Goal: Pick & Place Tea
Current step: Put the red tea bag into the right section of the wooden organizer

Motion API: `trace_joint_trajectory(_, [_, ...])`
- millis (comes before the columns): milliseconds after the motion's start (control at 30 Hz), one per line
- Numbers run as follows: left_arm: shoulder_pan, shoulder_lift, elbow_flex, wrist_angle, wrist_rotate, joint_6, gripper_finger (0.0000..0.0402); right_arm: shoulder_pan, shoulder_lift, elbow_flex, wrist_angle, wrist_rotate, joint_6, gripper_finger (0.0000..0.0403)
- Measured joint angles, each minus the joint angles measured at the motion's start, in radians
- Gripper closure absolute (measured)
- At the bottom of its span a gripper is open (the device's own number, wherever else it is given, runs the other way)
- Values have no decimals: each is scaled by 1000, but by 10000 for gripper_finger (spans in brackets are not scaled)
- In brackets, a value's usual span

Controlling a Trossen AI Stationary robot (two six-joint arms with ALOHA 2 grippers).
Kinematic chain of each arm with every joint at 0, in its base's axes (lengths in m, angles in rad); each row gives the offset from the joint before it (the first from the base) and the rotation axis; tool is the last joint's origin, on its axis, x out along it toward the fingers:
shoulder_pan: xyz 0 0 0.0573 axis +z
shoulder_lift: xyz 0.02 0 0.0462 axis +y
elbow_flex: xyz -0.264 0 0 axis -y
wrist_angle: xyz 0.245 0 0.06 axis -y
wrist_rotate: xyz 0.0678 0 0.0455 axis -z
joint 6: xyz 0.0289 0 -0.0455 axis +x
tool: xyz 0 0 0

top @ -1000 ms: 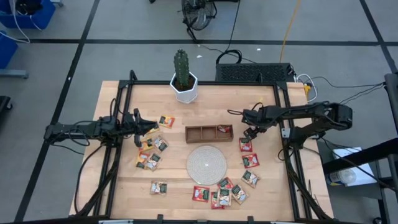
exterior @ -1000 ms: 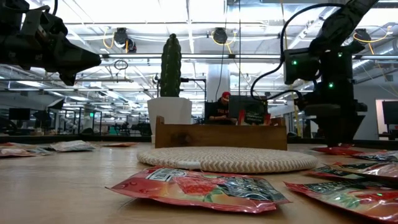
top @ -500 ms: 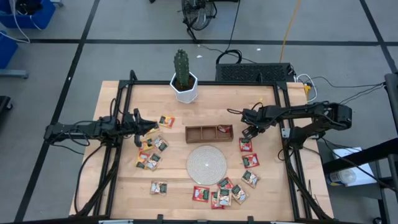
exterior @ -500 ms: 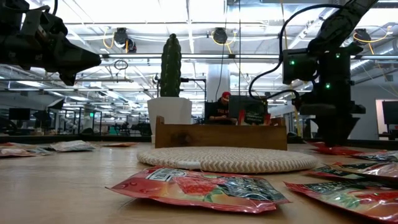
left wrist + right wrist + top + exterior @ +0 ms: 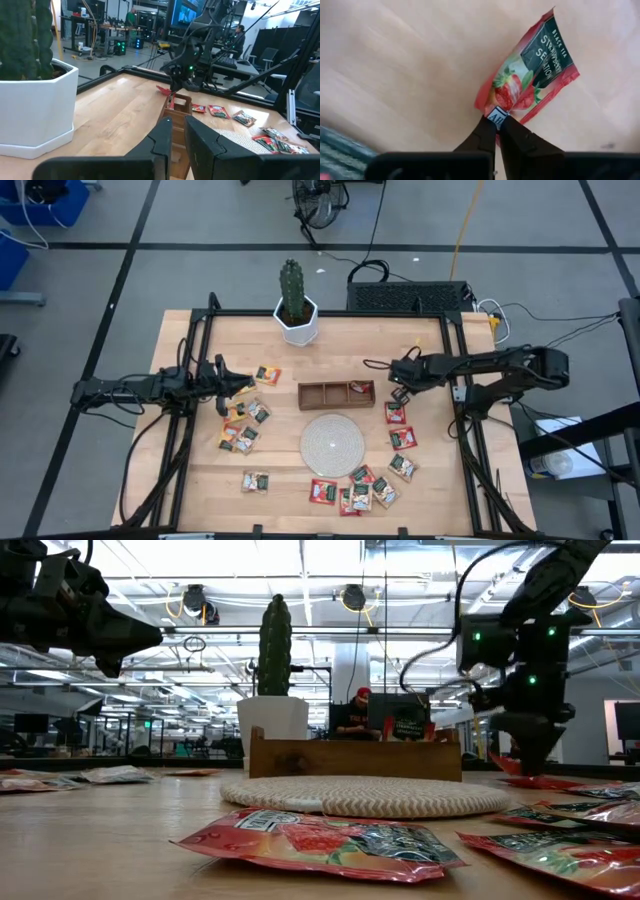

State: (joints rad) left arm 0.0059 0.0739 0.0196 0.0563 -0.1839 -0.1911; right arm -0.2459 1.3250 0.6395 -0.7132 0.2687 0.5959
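Left pincer point(image 5: 245, 387) hangs over the worktop point(image 5: 200, 470) at its 9 o'clock side, fingers drawn near together with a narrow slit between them, nothing seen held. Directly below and at its 3 o'clock lies a cluster of tea sachets point(image 5: 244, 425), with 1 more sachet point(image 5: 254, 481) lying apart toward 7 o'clock.

At 12 o'clock stands a cactus point(image 5: 291, 288) in a white pot point(image 5: 297, 326). At centre sits the wooden tray point(image 5: 335, 395), 1 red sachet point(image 5: 361, 388) upright in its right-hand compartment. The woven disc point(image 5: 332, 443) lies just at the tray's 6 o'clock side.

An arc of sachets point(image 5: 365, 488) runs from the disc's 6 o'clock round to its 3 o'clock.

Right pincer point(image 5: 398, 393) stands just off the tray's 3 o'clock end, fingers together and clamped on the edge of 1 red strawberry sachet point(image 5: 532, 70); in the right wrist view the rest of that sachet hangs clear of the fingertips above bare wood.
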Motion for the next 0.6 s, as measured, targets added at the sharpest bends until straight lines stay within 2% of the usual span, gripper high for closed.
trace_joint_trajectory(300, [0,0,0,0,0,0,350,188,-132,1,29,147,142,402])
trace_joint_trajectory(500, [0,0,0,0,0,0,350,385,-166,2,138,291,269,402])
trace_joint_trajectory(600, [0,0,0,0,0,0,350,467,-167,3,208,380,282,402])
